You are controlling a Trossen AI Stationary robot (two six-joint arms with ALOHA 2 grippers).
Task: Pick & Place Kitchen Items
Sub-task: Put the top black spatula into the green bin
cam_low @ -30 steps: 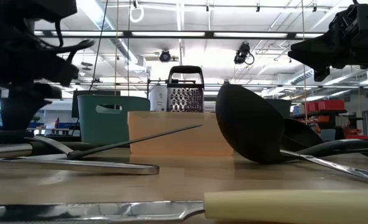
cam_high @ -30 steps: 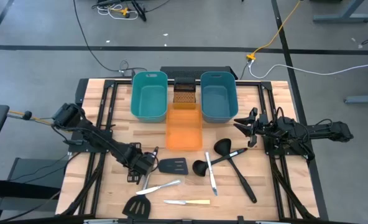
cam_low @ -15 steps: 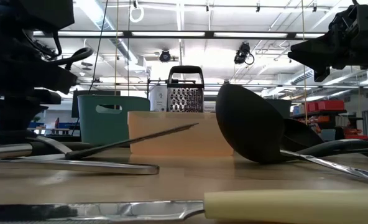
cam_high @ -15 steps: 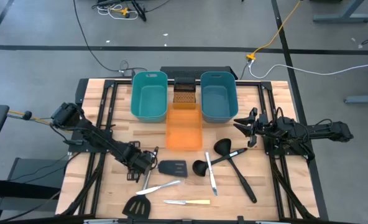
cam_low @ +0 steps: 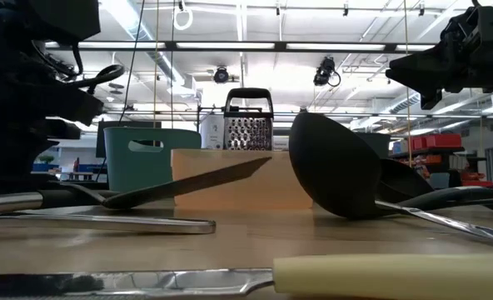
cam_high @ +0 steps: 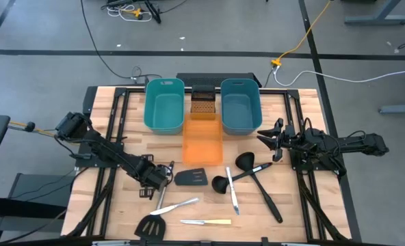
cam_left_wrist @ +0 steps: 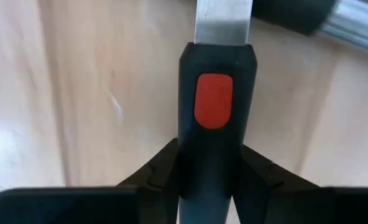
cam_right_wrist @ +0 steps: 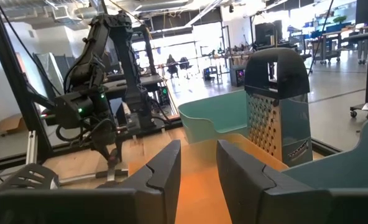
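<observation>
Left arm reaches in low from the left edge, stretched diagonally toward the middle front of the surface. Left hand (cam_high: 158, 175) sits down at surface level, fingers (cam_left_wrist: 162, 168) clamped on both sides of a black handle with a red pad. Right arm is folded at the right side, held above the surface, pointing inward. Right hand (cam_high: 271, 139) hangs in the air, fingers (cam_right_wrist: 165, 168) parted, nothing between them.

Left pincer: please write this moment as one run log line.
left pincer: shut on spatula handle | spatula: blade tilted up, by orange tub | right pincer: open, waiting beside teal tub
</observation>
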